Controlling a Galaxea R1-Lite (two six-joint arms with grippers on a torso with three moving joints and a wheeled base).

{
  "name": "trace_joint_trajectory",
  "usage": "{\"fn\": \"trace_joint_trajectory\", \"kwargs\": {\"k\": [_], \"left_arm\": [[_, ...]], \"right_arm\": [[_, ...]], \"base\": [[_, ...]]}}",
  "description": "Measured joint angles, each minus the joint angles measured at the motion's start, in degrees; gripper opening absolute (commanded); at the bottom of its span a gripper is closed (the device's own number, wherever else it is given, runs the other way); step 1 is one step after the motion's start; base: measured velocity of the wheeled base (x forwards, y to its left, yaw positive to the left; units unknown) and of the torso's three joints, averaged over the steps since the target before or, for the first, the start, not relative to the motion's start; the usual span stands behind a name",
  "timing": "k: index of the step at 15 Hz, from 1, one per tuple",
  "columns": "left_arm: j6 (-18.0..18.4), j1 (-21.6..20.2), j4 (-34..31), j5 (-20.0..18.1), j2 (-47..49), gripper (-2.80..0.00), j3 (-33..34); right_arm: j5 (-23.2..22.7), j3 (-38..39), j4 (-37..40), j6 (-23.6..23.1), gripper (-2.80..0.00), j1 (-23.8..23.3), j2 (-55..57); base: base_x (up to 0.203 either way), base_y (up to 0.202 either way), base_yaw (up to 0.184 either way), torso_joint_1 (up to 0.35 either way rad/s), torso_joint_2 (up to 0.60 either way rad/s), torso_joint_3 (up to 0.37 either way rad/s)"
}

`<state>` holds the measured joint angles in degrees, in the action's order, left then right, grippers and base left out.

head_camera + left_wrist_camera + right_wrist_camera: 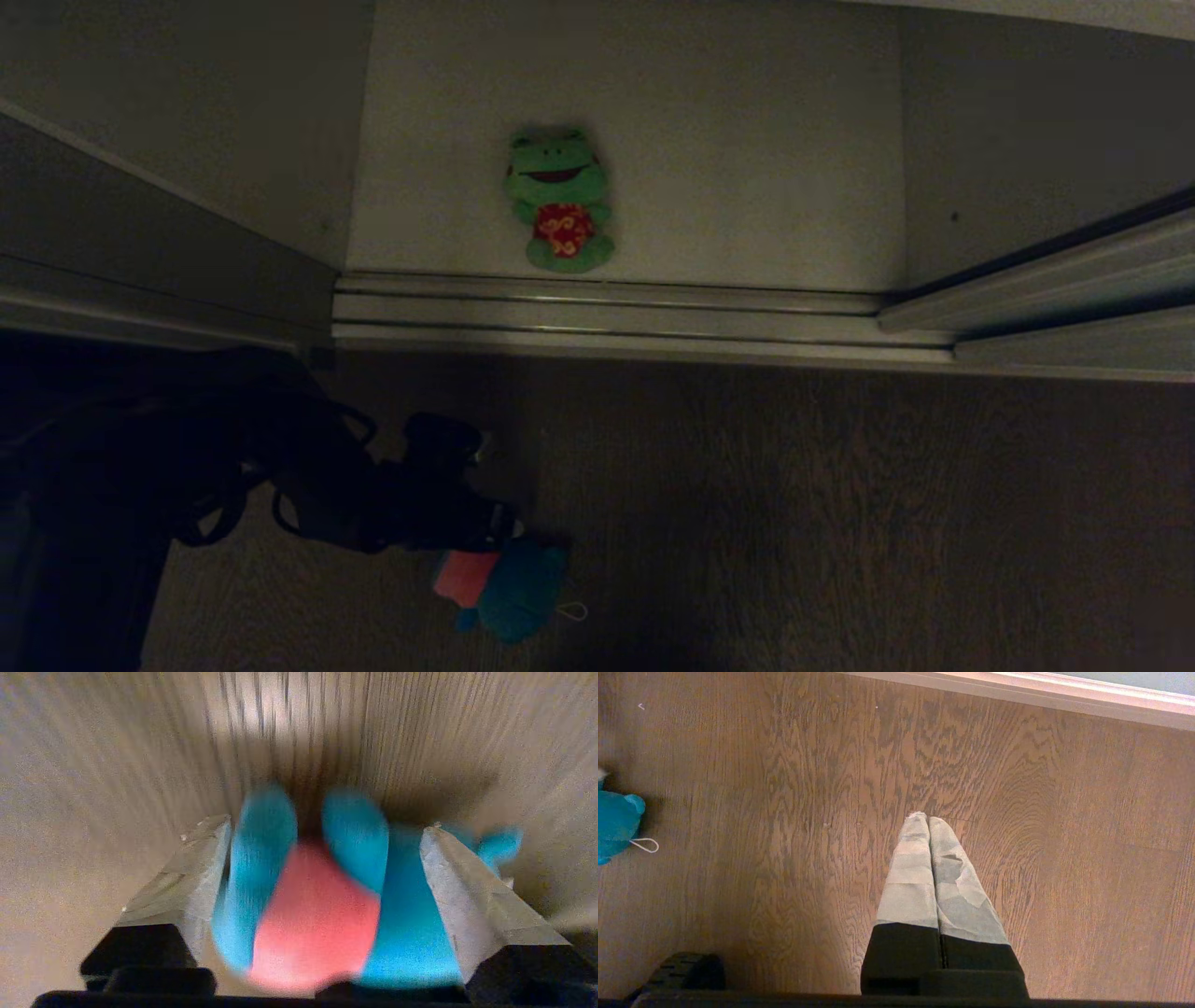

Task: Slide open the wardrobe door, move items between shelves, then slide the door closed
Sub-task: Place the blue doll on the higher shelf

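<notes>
- Two plush toys in sight: blue toy (509, 588) on the wood floor (840, 523), short of the wardrobe's door track (607, 317).
- Left gripper (322, 868) over that toy, fingers spread wide on either side, apparently clamping nothing; toy's long axis looks crosswise between them.
- Green frog (558, 201) lying on its back on the white shelf (747, 168), near its front edge.
- Right gripper (928, 823) farther off, fingers pressed together, empty.
</notes>
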<state>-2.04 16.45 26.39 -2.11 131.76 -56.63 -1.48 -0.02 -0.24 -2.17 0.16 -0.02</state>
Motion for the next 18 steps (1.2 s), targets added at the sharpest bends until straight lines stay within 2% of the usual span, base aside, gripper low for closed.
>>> {"fn": "trace_joint_trajectory", "kwargs": {"k": [2, 4, 10, 15, 18], "left_arm": [[0.04, -0.01, 4.92, 0.07, 2.02, 0.00, -0.99], [0.00, -0.02, 7.06, 0.32, 3.89, 0.00, -1.78], [-0.70, -0.02, 8.33, -0.09, 4.43, 0.00, -1.26], [-0.68, 0.00, 7.59, -0.08, -0.20, 0.00, 4.29], [0.35, -0.05, 7.81, 2.74, -2.60, 0.00, 5.39]], "right_arm": [[0.00, 0.02, 0.00, 0.00, -2.80, 0.00, 0.00], [0.00, 0.02, 0.02, 0.00, -2.80, 0.00, 0.00], [0.02, 0.02, 0.02, 0.00, -2.80, 0.00, 0.00], [-0.01, 0.02, 0.00, 0.00, -2.80, 0.00, 0.00], [0.00, 0.02, 0.00, -0.02, -2.80, 0.00, 0.00]], "base": [[0.000, 0.000, 0.000, 0.000, 0.00, 0.000], [0.000, 0.000, 0.000, 0.000, 0.00, 0.000], [0.000, 0.000, 0.000, 0.000, 0.00, 0.000], [0.000, 0.000, 0.000, 0.000, 0.00, 0.000], [0.000, 0.000, 0.000, 0.000, 0.00, 0.000]]}}
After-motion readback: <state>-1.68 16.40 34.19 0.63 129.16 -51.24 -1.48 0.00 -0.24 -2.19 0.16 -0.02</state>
